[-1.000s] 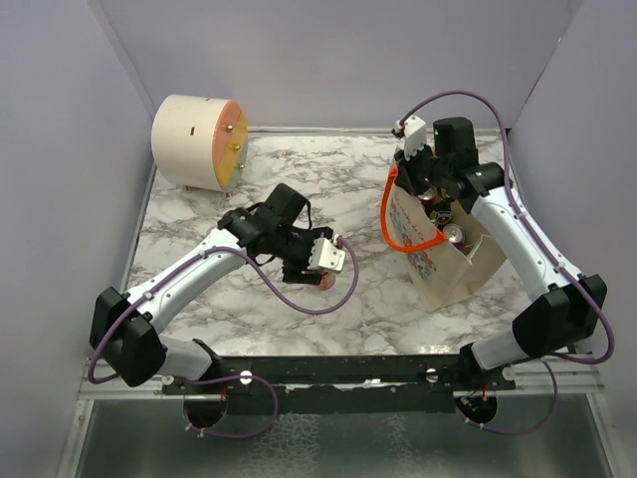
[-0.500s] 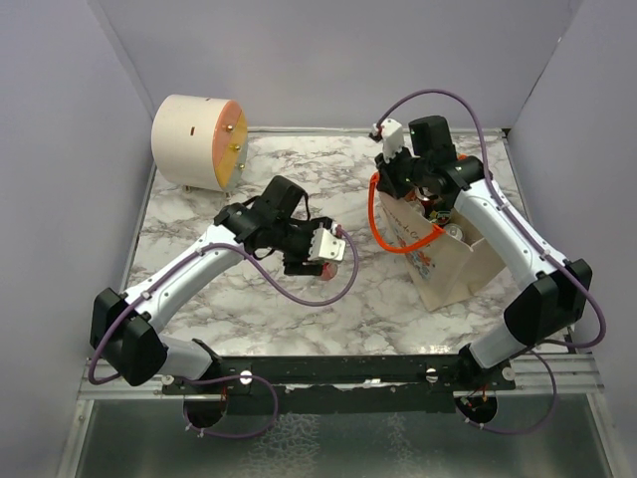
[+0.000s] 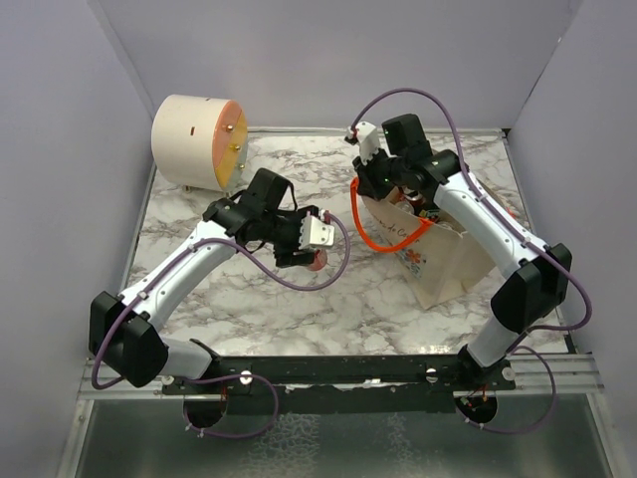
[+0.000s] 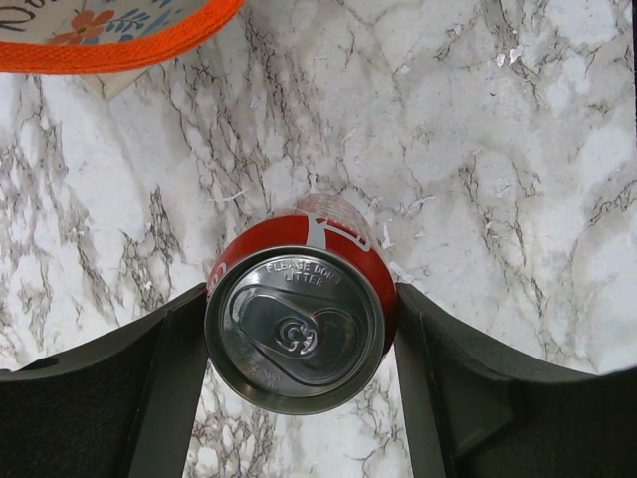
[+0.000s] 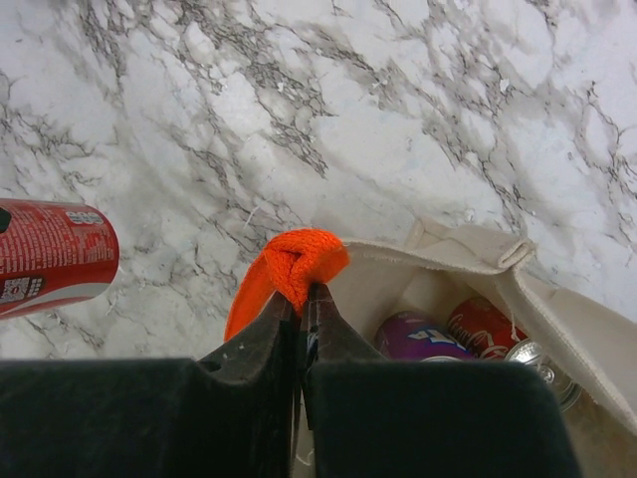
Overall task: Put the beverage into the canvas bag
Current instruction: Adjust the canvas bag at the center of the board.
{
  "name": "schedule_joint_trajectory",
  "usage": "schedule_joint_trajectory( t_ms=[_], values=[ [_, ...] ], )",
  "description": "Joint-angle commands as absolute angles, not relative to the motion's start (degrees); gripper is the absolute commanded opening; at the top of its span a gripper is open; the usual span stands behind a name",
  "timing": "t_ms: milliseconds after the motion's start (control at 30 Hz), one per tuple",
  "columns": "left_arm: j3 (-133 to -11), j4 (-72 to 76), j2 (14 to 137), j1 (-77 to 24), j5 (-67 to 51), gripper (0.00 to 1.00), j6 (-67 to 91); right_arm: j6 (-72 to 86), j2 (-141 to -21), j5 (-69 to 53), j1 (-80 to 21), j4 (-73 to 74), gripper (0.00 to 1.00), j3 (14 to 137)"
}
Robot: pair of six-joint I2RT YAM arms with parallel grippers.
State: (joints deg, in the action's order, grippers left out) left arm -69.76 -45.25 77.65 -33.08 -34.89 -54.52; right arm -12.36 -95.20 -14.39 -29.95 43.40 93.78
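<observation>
Left gripper (image 3: 315, 245) was clamped on the red beverage can (image 4: 296, 329), one finger pressed on each side, jaws fairly wide because of the can's width; the can's lid faced the wrist camera and its body hung over the marble table (image 4: 498, 149), not visibly touching it. Right gripper (image 5: 304, 297) was pinched nearly closed on the orange handle (image 5: 295, 261) of the canvas bag (image 3: 435, 271), with the strap folded over just ahead of its fingertips. The bag's open mouth lay directly under and to the right of the right gripper, showing a purple can (image 5: 413, 339) and another red can (image 5: 484, 324) inside (a silver lid beside them too). From the left gripper, the bag sat off to the right and apart; only its corner and handle loop showed ahead of the fingers. From the right gripper, the held can was off to the left, outside the bag.
</observation>
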Motion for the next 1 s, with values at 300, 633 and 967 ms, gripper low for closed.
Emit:
schedule_joint_trajectory(
  t_ms=[300, 633, 967],
  values=[
    [-73.29, -41.97, 74.84, -31.64, -39.56, 0.00, -53.56, -10.91, -95.24, -20.52, -32.70, 36.00, 0.04, 99.21],
    [-79.89, -35.74, 77.34, -31.26, -39.84, 0.00, -42.87, -14.04, -87.47, -15.00, -32.61, 36.35, 0.40, 93.83],
    [-88.95, -28.39, 80.89, -27.95, -40.77, 0.00, -29.36, -12.70, -78.70, -14.08, -27.09, 37.43, 0.65, 91.27]
  ],
)
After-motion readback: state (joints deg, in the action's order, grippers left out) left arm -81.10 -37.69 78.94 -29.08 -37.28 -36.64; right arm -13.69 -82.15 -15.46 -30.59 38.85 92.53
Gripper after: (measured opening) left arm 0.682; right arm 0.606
